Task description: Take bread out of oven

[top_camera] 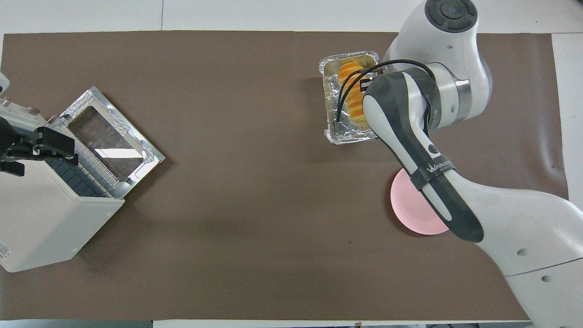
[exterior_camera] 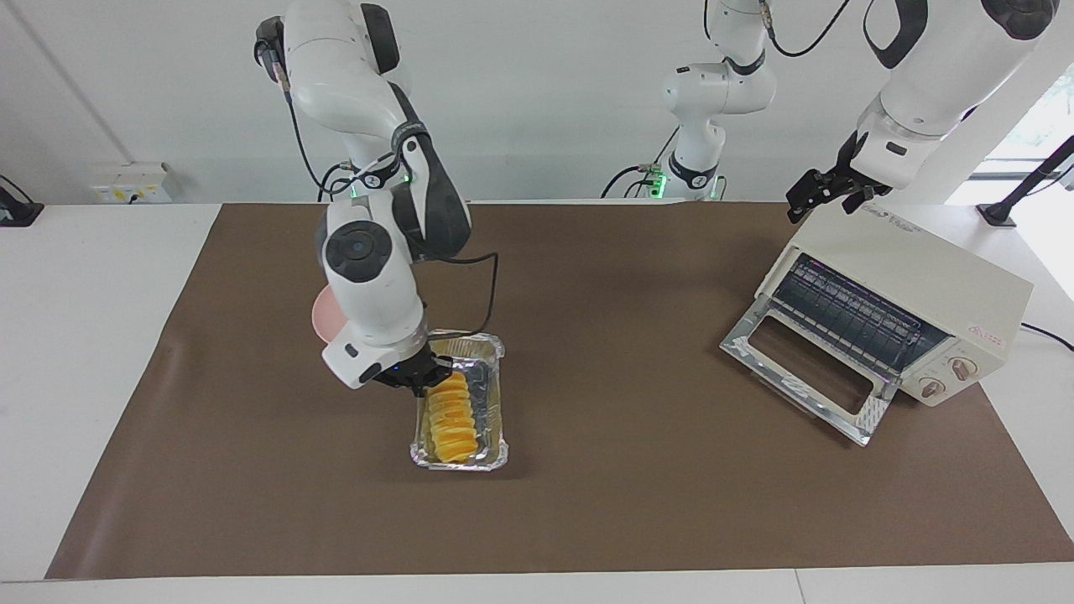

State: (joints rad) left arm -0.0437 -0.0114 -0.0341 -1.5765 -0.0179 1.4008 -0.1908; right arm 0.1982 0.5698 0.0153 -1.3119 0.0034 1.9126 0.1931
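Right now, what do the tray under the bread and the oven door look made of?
Tray: thin aluminium foil by the look, shiny silver with crinkled walls and a rolled rim. Bread lies in it, with the right tool at its side.
Oven door: reflective metal-looking frame around a clear pane, probably glass; the brown mat shows through. Body is matte cream, painted metal or plastic, can't tell.

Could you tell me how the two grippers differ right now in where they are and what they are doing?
The right gripper is low over the brown mat, at one long side of the foil tray that holds the bread; the left gripper is at the top edge of the oven. The right gripper is shut on the tray's rim, while the left gripper holds nothing and waits. Both are black and two-fingered.
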